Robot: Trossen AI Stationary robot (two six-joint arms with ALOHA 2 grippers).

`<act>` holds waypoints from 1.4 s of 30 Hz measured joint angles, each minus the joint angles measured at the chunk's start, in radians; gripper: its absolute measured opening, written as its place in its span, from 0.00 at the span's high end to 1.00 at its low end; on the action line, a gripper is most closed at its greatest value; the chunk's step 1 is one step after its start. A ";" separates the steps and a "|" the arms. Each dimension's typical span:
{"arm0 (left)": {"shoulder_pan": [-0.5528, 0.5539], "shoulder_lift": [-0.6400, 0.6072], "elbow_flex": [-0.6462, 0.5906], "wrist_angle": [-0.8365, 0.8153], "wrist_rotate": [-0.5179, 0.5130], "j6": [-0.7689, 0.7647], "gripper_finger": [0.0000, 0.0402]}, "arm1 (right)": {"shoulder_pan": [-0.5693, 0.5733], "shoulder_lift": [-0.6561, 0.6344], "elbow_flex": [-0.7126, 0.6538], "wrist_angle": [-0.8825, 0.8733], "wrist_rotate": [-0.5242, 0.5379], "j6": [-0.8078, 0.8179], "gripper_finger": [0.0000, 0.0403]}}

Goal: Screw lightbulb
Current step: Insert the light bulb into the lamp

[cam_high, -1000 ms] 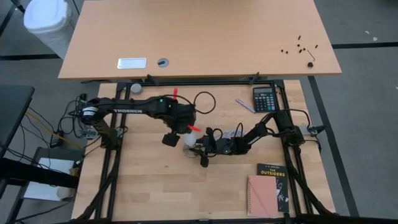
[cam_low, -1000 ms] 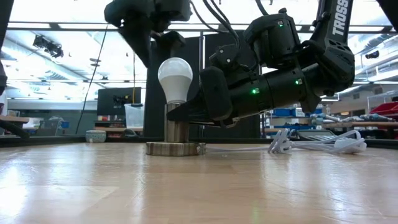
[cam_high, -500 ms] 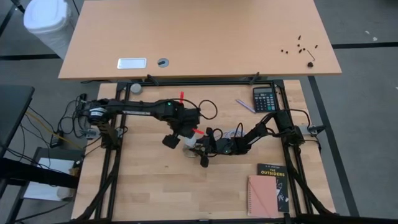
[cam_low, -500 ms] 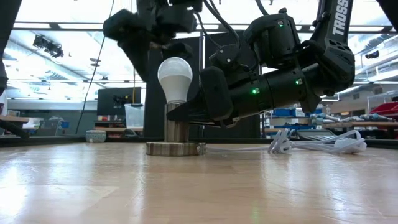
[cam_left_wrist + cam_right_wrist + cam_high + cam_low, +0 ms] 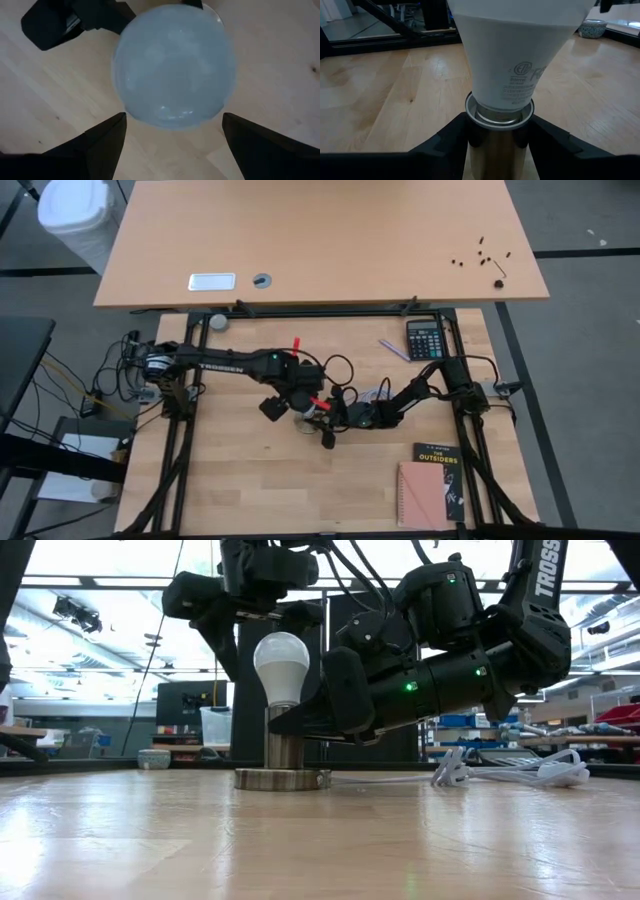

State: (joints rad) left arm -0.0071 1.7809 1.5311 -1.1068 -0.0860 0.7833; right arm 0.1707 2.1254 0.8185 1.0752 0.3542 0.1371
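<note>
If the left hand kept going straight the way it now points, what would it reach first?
Most likely the lightbulb: the left hand points down with its fingers spread either side of the dome, which stands in the socket. How much of a gap remains is unclear.

My overhead camera looks straight down on the whole table; my low one looks level across it. Both wrist cameras sit close on the white pear-shaped lightbulb (image 5: 281,665), which all views share.
</note>
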 joint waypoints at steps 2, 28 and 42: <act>-0.001 0.000 0.000 0.000 -0.002 -0.005 0.17 | 0.000 0.000 0.000 0.000 0.000 0.000 0.54; -0.002 -0.001 0.000 -0.028 0.067 -0.480 0.17 | 0.000 0.000 0.000 -0.001 0.000 0.000 0.54; -0.002 -0.001 0.000 -0.003 0.145 -0.819 0.17 | 0.000 0.000 0.000 -0.001 0.000 0.000 0.54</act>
State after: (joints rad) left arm -0.0093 1.7798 1.5311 -1.1095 0.0590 -0.0356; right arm 0.1707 2.1254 0.8185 1.0744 0.3542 0.1371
